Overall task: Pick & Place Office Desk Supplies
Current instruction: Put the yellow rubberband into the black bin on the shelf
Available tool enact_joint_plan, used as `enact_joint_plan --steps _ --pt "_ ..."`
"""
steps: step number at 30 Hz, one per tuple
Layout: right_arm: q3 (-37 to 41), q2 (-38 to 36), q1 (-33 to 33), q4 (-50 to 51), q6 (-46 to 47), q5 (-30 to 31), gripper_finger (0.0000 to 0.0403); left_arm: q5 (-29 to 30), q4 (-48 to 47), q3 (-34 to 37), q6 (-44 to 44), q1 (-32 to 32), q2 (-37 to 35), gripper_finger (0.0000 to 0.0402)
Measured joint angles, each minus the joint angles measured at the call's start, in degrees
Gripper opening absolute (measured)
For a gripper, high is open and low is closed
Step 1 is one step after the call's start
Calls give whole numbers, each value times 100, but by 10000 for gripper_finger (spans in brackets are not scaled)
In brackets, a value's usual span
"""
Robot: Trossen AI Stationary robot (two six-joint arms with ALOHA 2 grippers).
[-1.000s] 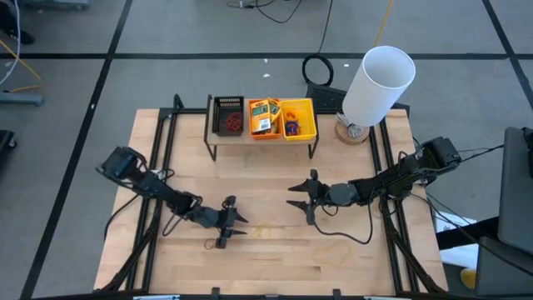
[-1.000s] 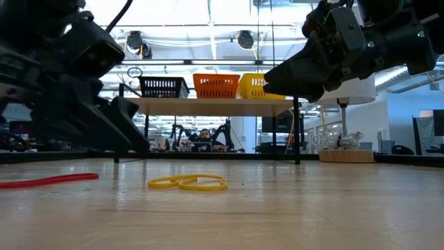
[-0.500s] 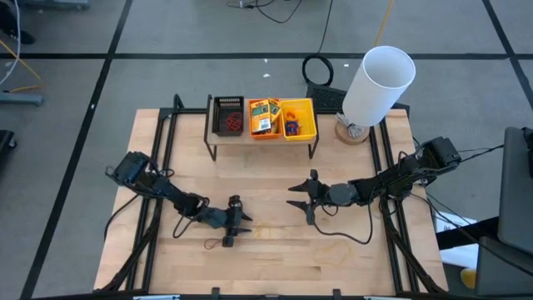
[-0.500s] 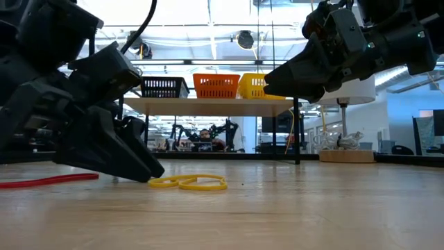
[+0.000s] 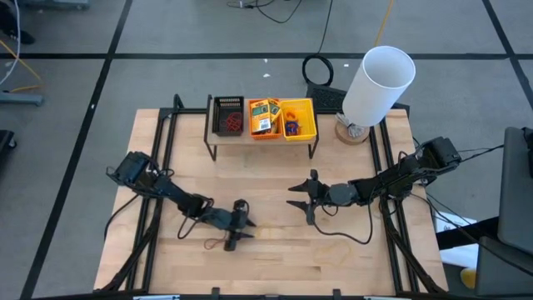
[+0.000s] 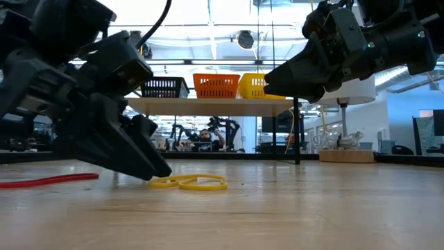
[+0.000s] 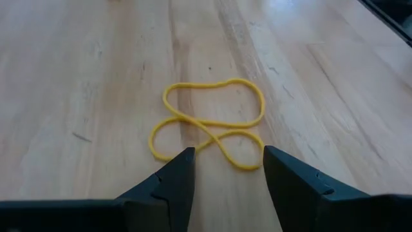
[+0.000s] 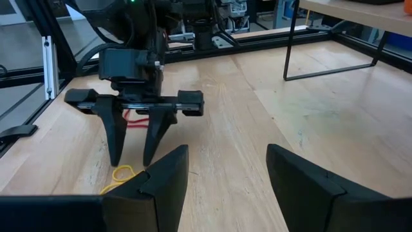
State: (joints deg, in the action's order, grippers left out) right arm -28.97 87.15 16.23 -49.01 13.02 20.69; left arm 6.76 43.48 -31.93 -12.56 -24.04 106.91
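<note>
A yellow rubber band (image 7: pixel 209 125), twisted into a figure eight, lies flat on the wooden table (image 5: pixel 275 262); it also shows in the low view (image 6: pixel 189 182). My left gripper (image 7: pixel 225 158) is open and low over the table (image 5: pixel 242 223), its fingertips just short of the band's nearer loop. A red rubber band (image 6: pixel 48 180) lies behind the left gripper. My right gripper (image 5: pixel 303 200) is open and hangs above the table's middle, clear of everything. Yellow packs (image 5: pixel 264 112) lie in the orange bin.
Black bin (image 5: pixel 227 115), orange bin (image 5: pixel 256 131) and yellow bin (image 5: pixel 306 117) stand in a row on a small raised shelf at the far side. A big white cylinder (image 5: pixel 379 83) stands tilted at the far right corner. The yellow band lies between the two grippers.
My left gripper has moved toward the table's right and sunk lower, closing in on the yellow band until its open fingers are just short of the band's near loop. The band has stayed in place.
</note>
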Motion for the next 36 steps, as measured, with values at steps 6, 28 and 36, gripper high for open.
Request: enact_joint_plan --steps 6,28,36 --pt "2 0 0 0 2 2 199 -14 -137 -190 42 55 0 172" --pt "7 -2 0 2 4 4 199 58 -433 -1267 -275 170 1272 36" --pt "7 -2 -1 2 -2 9 199 -27 -344 -1229 341 131 545 2"
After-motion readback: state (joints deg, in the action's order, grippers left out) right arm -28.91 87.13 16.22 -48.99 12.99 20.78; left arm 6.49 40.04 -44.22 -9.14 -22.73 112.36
